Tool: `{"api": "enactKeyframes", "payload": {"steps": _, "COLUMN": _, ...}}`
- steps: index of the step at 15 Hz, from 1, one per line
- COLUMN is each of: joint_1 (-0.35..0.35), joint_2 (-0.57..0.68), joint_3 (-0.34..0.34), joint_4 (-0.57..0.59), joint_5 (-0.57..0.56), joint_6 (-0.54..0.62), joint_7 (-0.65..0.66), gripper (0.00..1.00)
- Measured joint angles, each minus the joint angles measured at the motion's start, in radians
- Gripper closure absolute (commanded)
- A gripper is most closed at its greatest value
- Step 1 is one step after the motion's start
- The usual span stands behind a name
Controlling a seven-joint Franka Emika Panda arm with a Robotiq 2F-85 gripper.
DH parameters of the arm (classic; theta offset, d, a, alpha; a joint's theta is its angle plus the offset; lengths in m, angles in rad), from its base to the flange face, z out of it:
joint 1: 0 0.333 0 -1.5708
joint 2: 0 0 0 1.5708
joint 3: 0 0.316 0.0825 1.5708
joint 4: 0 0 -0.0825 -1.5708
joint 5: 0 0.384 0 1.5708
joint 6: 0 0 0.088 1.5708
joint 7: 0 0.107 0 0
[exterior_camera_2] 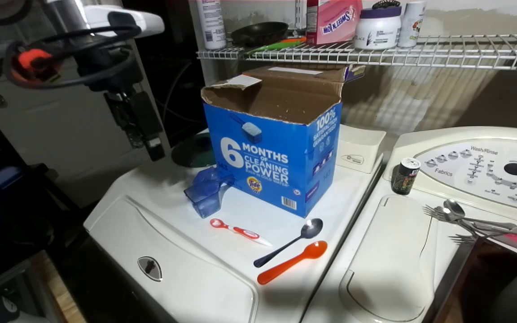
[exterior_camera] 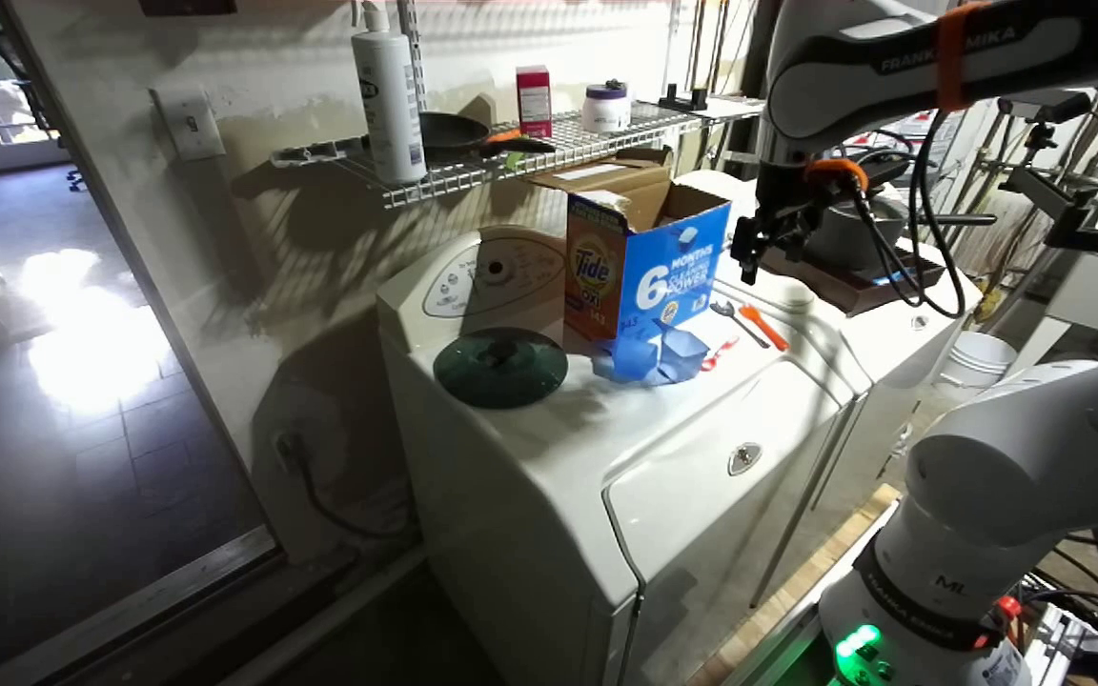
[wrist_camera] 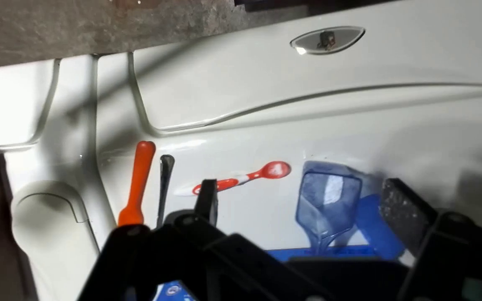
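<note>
One pincer [wrist_camera: 301,196] is hanging open and empty, its jaws wide apart. In the wrist view, the blue scoop [wrist_camera: 329,200] is showing between the jaws but lying lower down, untouched, on the white machine [wrist_camera: 241,144]; gripping and lifting are looking undone. Toward nine o'clock the small red-and-white spoon [wrist_camera: 230,182] is lying flat; farther out along that line, the dark spoon [wrist_camera: 165,179] and the orange spoon [wrist_camera: 139,179] are resting side by side, unheld. In an exterior view, the blue box [exterior_camera_2: 269,163] is standing, top open, at two o'clock from the scoop, and the dark lid [exterior_camera_2: 191,150] is lying near twelve. Whether anything is already finished, nothing in sight is telling.
</note>
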Motion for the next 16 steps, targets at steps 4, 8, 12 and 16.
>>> {"api": "enactKeyframes", "payload": {"steps": 4, "joint_1": -0.083, "joint_2": 0.154, "joint_3": -0.025, "joint_4": 0.021, "joint_5": 0.0, "joint_6": 0.133, "joint_7": 0.136, "gripper": 0.0}}
{"api": "enactKeyframes", "payload": {"steps": 8, "joint_1": -0.132, "joint_2": 0.288, "joint_3": -0.035, "joint_4": 0.047, "joint_5": 0.0, "joint_6": 0.195, "joint_7": 0.271, "gripper": 0.0}}
{"api": "enactKeyframes", "payload": {"steps": 12, "joint_1": -0.157, "joint_2": 0.385, "joint_3": -0.061, "joint_4": 0.085, "joint_5": 0.0, "joint_6": 0.238, "joint_7": 0.343, "gripper": 0.0}}
{"api": "enactKeyframes", "payload": {"steps": 16, "joint_1": -0.162, "joint_2": 0.443, "joint_3": -0.103, "joint_4": 0.086, "joint_5": 0.005, "joint_6": 0.399, "joint_7": 0.311, "gripper": 0.0}}
